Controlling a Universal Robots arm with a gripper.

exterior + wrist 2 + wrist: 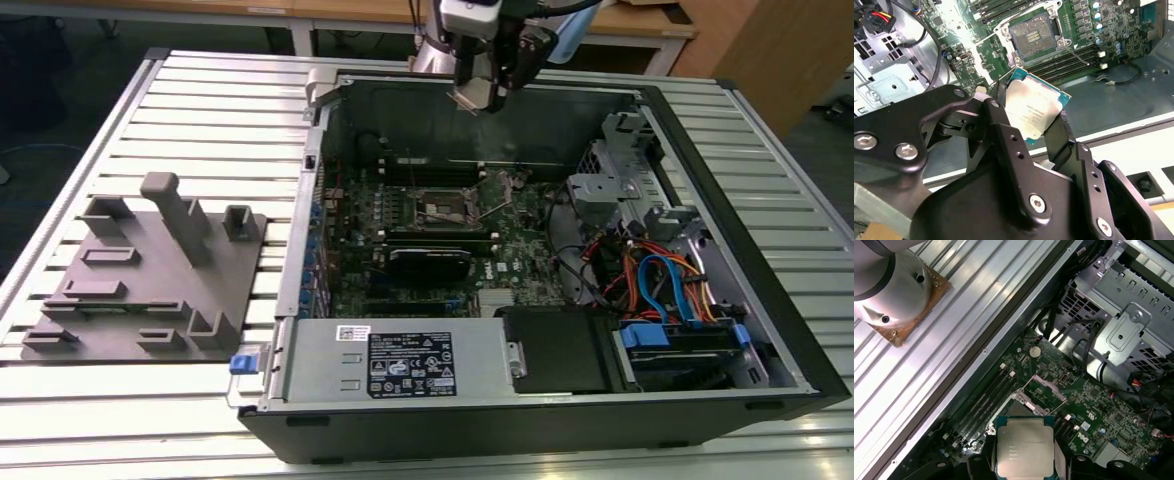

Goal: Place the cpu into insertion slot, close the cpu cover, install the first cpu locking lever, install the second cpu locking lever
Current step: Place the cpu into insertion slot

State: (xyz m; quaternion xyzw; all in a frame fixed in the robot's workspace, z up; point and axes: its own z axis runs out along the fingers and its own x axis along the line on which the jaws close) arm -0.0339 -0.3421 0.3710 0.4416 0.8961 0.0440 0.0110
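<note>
You have the pincer (1029,122) clamped on the cpu (1036,102), held above the open, empty slot (1033,36), so all four steps look undone.

Over the insertion slot (1031,37): open air, and its dark centre lies bare, so I have a straight drop.
My load: the gripper (481,98) clamps the cpu (1035,110) by two opposite edges, high above the slot with nothing between.
cpu cover (1046,386): stands raised along one side of the slot, so I count that side as blocked.
Locking lever (1080,56): thin wire sticking out just beside the slot.
Memory slots (1066,65): low, just beside the slot.
Drive cage (607,185): tall metal near the slot on the exterior view's right.
Cables (654,280): loose bundle past the cage, well apart from the slot.
Case wall (324,190): upright on the exterior view's left.
</note>
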